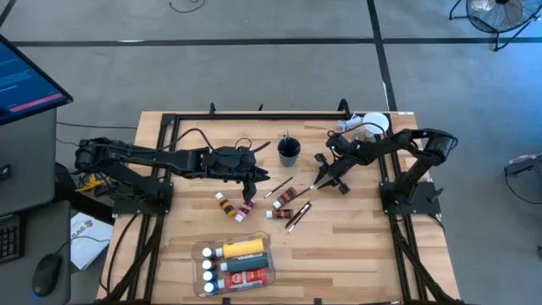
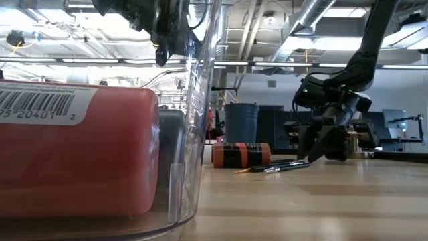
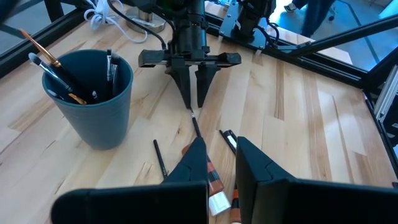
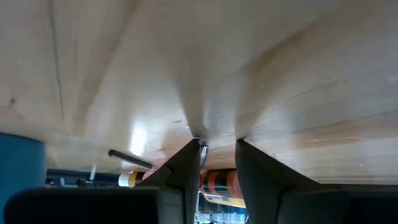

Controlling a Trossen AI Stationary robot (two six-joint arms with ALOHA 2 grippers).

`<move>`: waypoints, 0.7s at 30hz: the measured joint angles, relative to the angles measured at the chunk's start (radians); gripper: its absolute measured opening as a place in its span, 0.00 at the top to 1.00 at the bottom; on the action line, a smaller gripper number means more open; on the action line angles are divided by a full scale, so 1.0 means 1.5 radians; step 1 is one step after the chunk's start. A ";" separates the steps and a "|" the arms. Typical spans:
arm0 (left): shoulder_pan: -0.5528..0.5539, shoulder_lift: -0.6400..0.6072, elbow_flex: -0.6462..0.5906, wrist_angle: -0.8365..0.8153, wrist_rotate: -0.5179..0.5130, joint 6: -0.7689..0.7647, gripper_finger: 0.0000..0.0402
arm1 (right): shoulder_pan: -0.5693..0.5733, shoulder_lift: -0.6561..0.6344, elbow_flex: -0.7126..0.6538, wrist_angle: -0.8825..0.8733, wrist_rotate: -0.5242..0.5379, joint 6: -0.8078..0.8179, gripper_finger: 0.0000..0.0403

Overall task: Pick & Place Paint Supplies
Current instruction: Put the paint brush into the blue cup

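- A pale wooden table [image 1: 356,254] fills the middle of the overhead picture, with grey floor around it and a monitor at the far left edge.
- The right gripper [image 3: 193,107] sits right of centre in the overhead picture, pointed down at the tabletop. Its two fingers stand narrowly apart with their tips on or just above the wood.
- A thin dark-handled brush [image 3: 196,126] lies with one end at those tips. In the left wrist picture its end appears to sit between them; whether the fingers already pinch it I cannot tell.
- I judge the step in hand to be the pick of this brush.
- Just beside it lie more loose supplies: other thin brushes [image 1: 298,215] and small tubes banded orange and black [image 1: 283,213], a little below the picture's centre.
- The left gripper [image 1: 250,193] hangs just left of centre over two more small tubes [image 1: 227,206], fingers closed together and seemingly empty.
- A dark blue cup [image 1: 288,151], above centre, already holds several brushes upright.
- At the bottom centre a clear tray [image 1: 201,252] holds a yellow bottle [image 1: 243,247], a red one, a dark one and several white caps.
- The next move, as I judge it, calls for finishing the pinch on the thin handle, then lifting cleanly; a handle this slim could slip or roll away.
- Where the brush goes I cannot say; the cup seems likely.
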 joint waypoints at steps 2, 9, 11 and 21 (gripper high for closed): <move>0.000 0.000 0.000 0.000 0.000 0.001 1.00 | -0.003 0.000 0.000 -0.004 0.001 0.000 0.77; 0.000 0.000 0.000 0.000 0.000 0.001 1.00 | -0.005 0.000 0.000 -0.014 0.003 0.000 0.80; 0.000 0.000 0.000 0.000 0.000 0.001 1.00 | -0.005 0.000 0.000 -0.018 0.003 -0.001 0.82; 0.000 0.000 0.000 0.000 0.000 -0.001 1.00 | -0.006 0.001 -0.001 -0.022 0.006 -0.021 0.95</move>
